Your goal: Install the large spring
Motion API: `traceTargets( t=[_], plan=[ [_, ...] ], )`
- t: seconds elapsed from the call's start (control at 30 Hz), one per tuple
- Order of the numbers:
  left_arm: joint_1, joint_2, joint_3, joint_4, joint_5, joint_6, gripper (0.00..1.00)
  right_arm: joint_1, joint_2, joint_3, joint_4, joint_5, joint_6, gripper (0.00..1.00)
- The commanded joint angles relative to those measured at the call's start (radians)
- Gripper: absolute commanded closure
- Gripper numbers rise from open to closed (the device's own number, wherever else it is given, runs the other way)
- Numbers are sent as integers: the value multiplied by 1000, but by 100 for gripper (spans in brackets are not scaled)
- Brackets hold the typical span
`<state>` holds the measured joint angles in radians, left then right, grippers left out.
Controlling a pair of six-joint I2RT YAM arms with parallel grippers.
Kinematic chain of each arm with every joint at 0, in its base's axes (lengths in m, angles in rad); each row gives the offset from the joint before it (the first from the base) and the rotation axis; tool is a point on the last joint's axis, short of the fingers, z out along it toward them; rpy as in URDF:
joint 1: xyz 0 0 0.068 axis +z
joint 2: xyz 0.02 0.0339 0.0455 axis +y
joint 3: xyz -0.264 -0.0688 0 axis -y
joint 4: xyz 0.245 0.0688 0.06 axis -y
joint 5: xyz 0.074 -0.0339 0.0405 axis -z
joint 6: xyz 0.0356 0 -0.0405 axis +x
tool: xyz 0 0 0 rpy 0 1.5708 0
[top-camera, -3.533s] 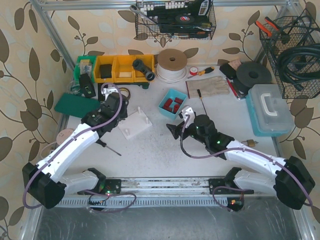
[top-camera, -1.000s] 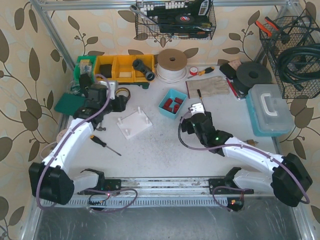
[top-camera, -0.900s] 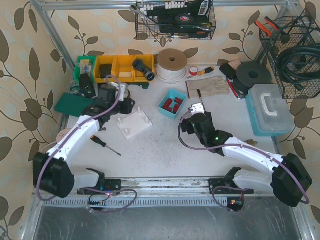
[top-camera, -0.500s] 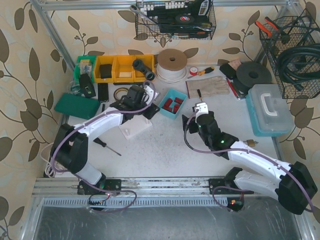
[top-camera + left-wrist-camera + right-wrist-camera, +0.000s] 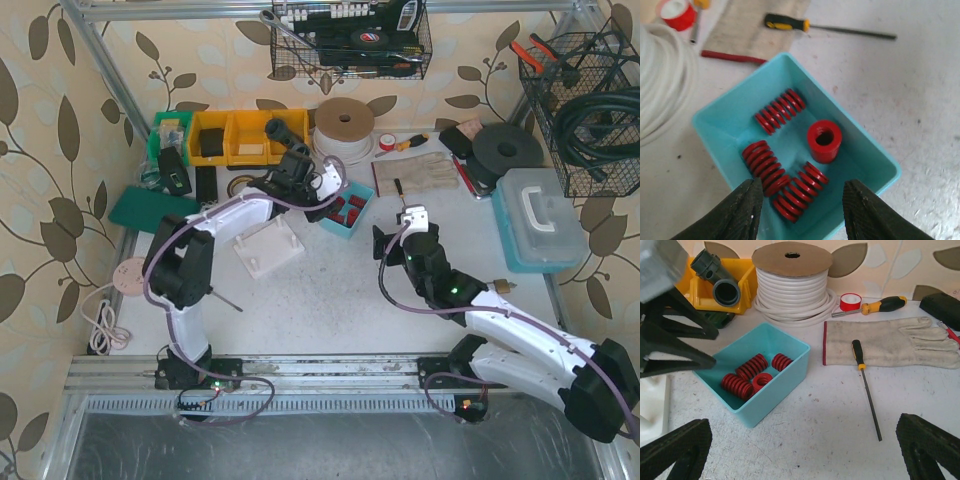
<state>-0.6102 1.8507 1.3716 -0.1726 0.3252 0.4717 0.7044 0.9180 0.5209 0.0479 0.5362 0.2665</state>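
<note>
L gripper: jaws apart, nothing held, poised directly over teal bin. Bin holds red springs, several lying flat, plus one upright spring standing on end near centre. R gripper: jaws wide apart, empty, high over table, facing bin. White peg plate lies near bin, apart from it.

Teal bin in all three views
</note>
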Motion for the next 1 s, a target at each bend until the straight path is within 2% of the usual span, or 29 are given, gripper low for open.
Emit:
traceTargets(
  t=[0.0, 0.27, 0.63, 0.97],
  plan=[
    [-7, 69, 122, -175, 96, 276, 51, -2, 10, -11, 3, 15, 14, 1],
    [1, 246, 355, -363, 123, 446, 55, -2, -7, -15, -3, 30, 7, 1],
    [2, 316, 384, -379, 189, 661, 50, -3, -33, -21, -6, 51, 0, 1],
    [1, 400, 470, -405, 208, 720, 50, -2, -41, -21, -5, 56, -6, 1]
  ],
)
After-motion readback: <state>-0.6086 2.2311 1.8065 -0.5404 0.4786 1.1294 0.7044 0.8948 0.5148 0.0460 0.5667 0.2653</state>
